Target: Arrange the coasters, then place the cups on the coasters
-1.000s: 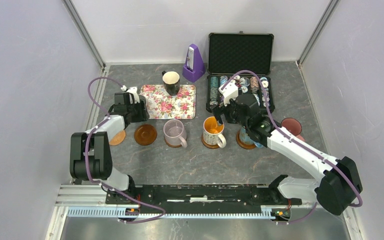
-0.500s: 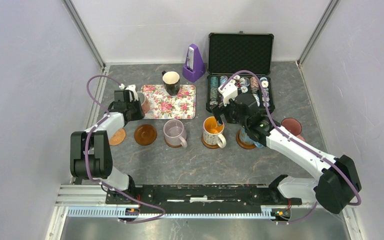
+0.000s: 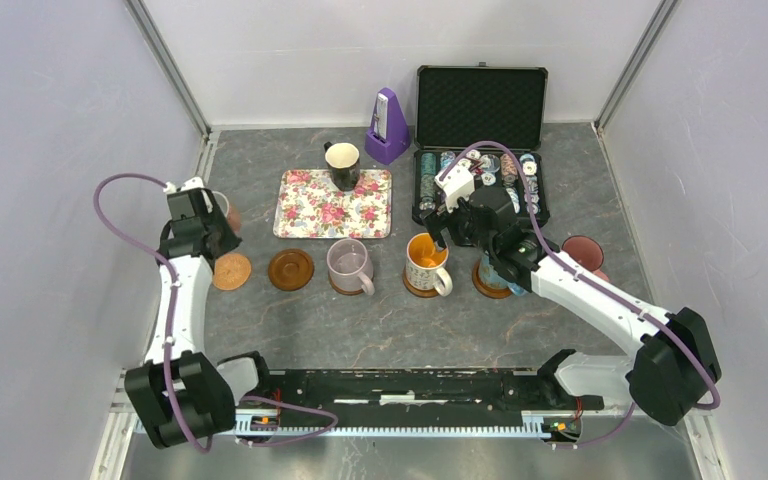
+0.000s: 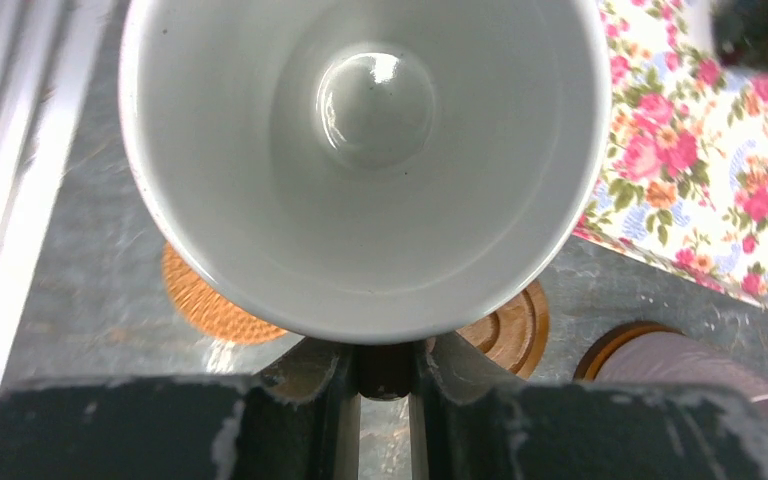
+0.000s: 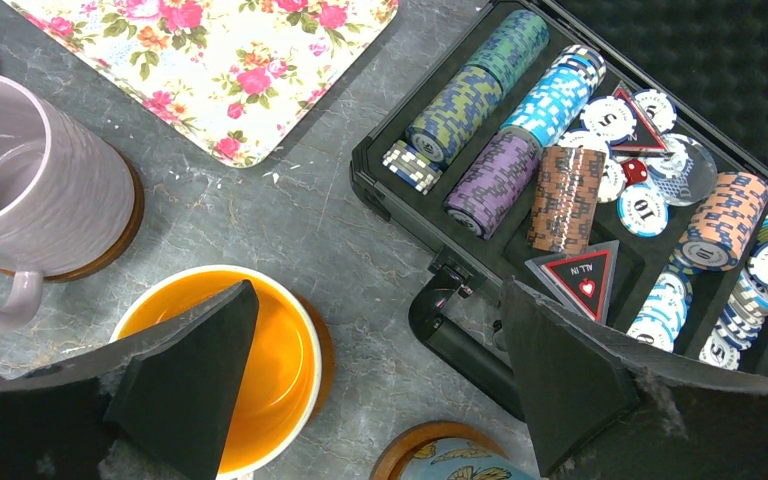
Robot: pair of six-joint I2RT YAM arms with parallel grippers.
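An open black case (image 3: pixel 480 108) is packed with stacked poker chips (image 5: pixel 495 180); one black mug (image 3: pixel 342 165) is set at the far edge of a floral tray (image 3: pixel 305 210). An empty, glossy white-lined cup (image 4: pixel 360 150) is held by the narrowed left gripper (image 4: pixel 385 370) over two round coasters (image 4: pixel 210 305), its mouth faced squarely at the wrist camera. The right gripper (image 5: pixel 378 290) is spread wide above an orange-lined mug (image 5: pixel 280 350).

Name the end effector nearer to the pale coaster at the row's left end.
Left. The left end effector, gripping a mug, hangs just behind the pale coaster; the right end effector is far along the row, open by the orange-lined mug.
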